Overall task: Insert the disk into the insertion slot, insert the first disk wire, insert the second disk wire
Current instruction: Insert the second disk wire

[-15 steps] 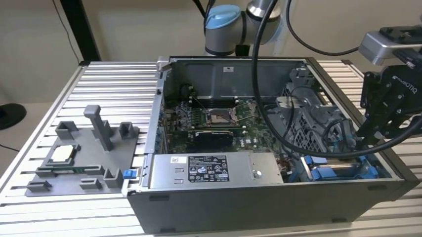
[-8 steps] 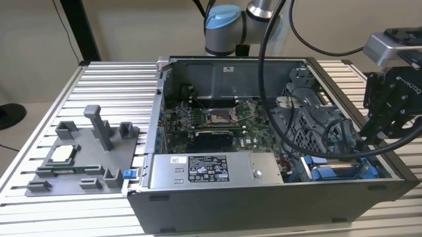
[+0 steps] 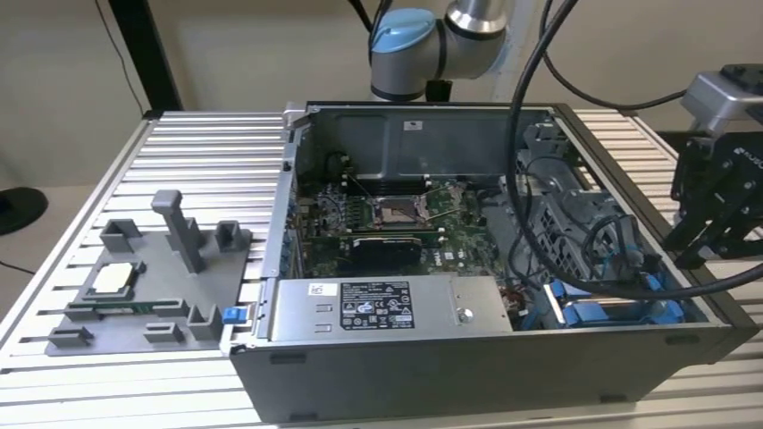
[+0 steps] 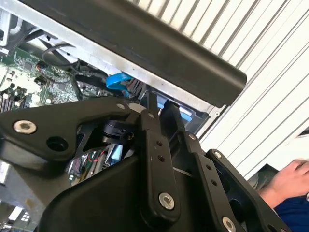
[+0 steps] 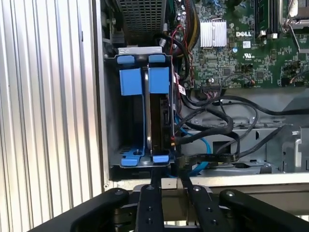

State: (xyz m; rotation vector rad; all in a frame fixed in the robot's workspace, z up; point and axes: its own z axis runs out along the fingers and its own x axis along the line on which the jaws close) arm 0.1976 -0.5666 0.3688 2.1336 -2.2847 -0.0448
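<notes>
First wrist view: disk [image 5: 159, 121] already sits edge-on in insertion slot [image 5: 112, 140]; wire step prob. in hand. Gripper [image 5: 169, 183] hovers just outside case wall [image 5: 231, 180], fingers [image 5: 147, 203] slightly apart, empty. Next move needs precise reach thru black cables [image 5: 212, 157].

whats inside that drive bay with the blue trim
The disk stands on edge in the insertion slot, blue carrier tabs at its ends, black cables beside it. Its label face and connectors are covered.
</notes>
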